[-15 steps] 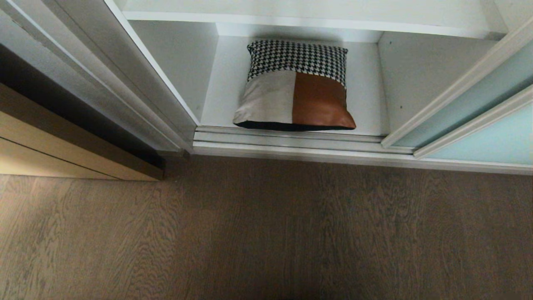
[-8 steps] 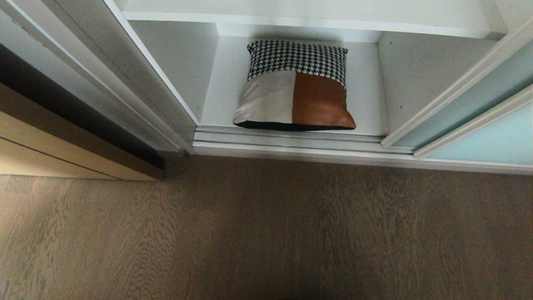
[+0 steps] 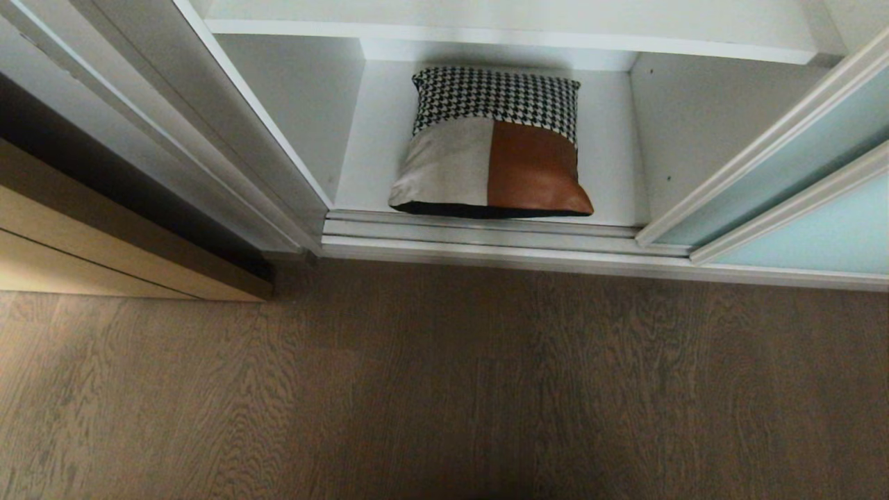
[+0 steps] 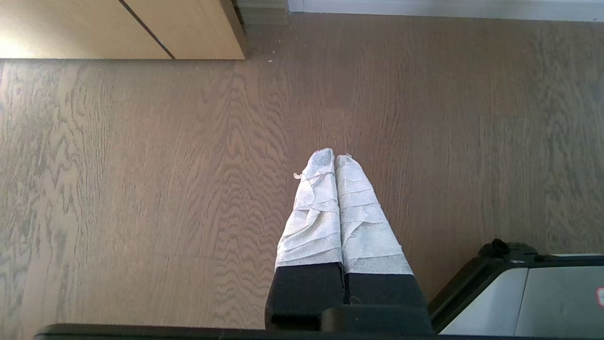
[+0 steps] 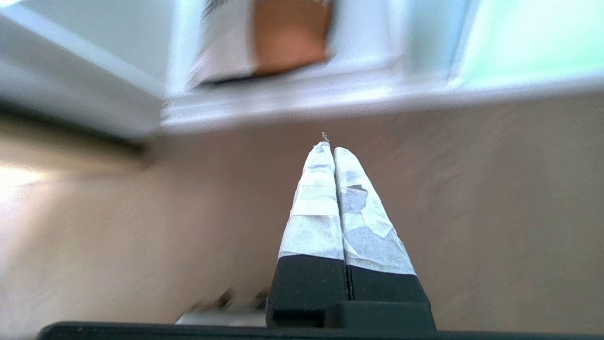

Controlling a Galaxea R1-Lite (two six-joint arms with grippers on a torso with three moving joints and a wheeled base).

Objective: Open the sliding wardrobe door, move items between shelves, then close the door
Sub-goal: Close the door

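Observation:
The sliding wardrobe door [image 3: 778, 173], pale aqua glass in a white frame, stands slid to the right, so the compartment is open. A square cushion [image 3: 493, 149] with a houndstooth band, beige and rust-brown patches lies on the lowest white shelf [image 3: 611, 139], its front edge near the floor track. A second shelf [image 3: 486, 21] runs above it. Neither arm shows in the head view. My left gripper [image 4: 335, 158] is shut and empty over the wood floor. My right gripper [image 5: 329, 148] is shut and empty, pointing toward the blurred cushion [image 5: 283, 38] and door [image 5: 519, 42].
A ridged metal floor track [image 3: 500, 239] runs along the wardrobe front. A tan wooden door [image 3: 104, 236] stands at the left, beside the white wardrobe side panel [image 3: 229, 139]. Grey-brown wood floor [image 3: 444, 389] fills the foreground. My base's edge [image 4: 528, 293] shows in the left wrist view.

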